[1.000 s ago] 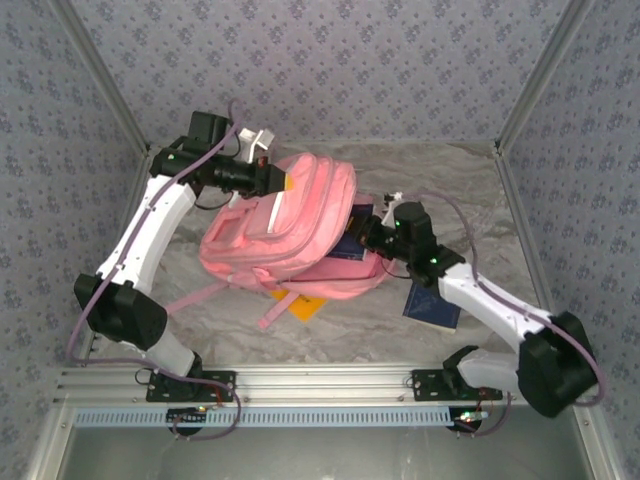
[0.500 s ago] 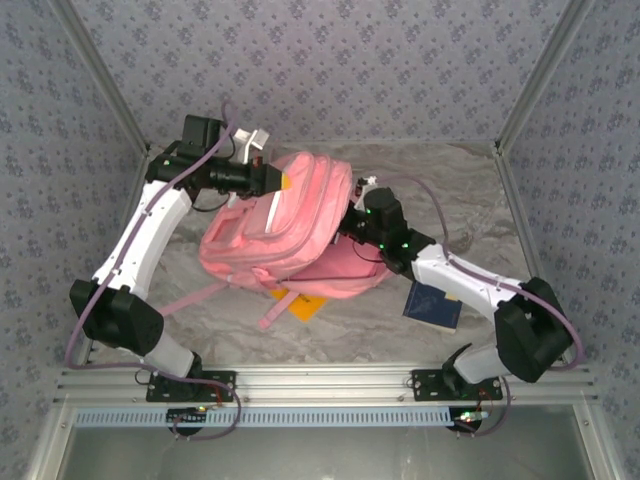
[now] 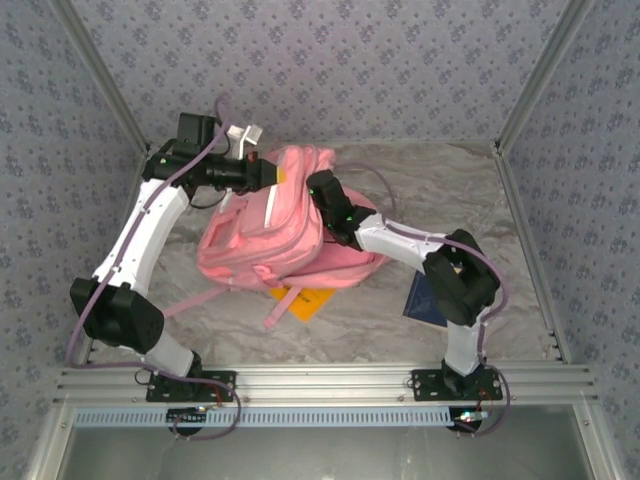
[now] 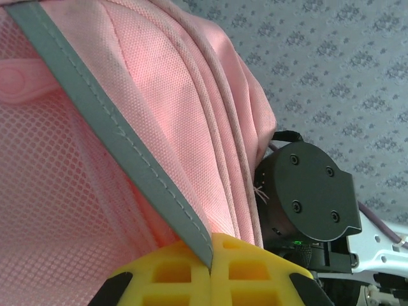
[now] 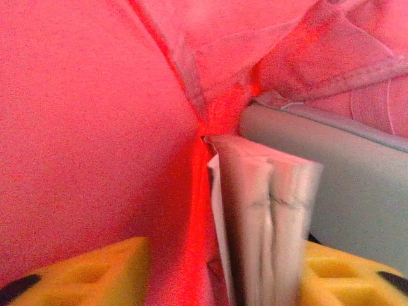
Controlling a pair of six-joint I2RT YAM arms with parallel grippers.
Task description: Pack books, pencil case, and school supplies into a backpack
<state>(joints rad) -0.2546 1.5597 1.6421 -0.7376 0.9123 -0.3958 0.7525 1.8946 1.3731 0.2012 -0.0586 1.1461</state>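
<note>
**Top external view:** The pink backpack [image 3: 265, 235] lies in the middle of the table [image 3: 450, 190], with its open top turned towards the right. The left gripper [image 3: 277, 173] sits at the far side of the backpack, shut on the edge of the bag. The right arm [image 3: 400, 236] reaches in from the right. Its wrist end goes into the opening and its fingers are hidden by the fabric. A yellow-orange book [image 3: 305, 303] pokes out from under the near edge of the backpack, just right of a loose pink strap [image 3: 200, 297]. A dark navy book [image 3: 422, 300] lies on the table at the near right, partly behind the elbow of the right arm.

**Left wrist view:** The two yellow fingers [image 4: 172, 274] of the left gripper [image 4: 210, 258] are pressed together on the grey trim band [image 4: 108, 127] of the backpack. Pink mesh [image 4: 64, 223] lies left of the band and woven pink fabric lies right of it. The black round housing [image 4: 306, 191] of the right arm's wrist is just beside the fabric on the right.

**Right wrist view:** The camera is inside the backpack, with pink-red fabric all round. The fingers [image 5: 83, 271] of the right gripper [image 5: 223, 264] stand apart. A book [image 5: 268, 217] stands on edge between them, its white page edges towards the camera and a grey-blue cover on its right side. The right finger is close against the cover side. The left finger stands clear of the book with fabric between them, so the book is not clamped.
</note>
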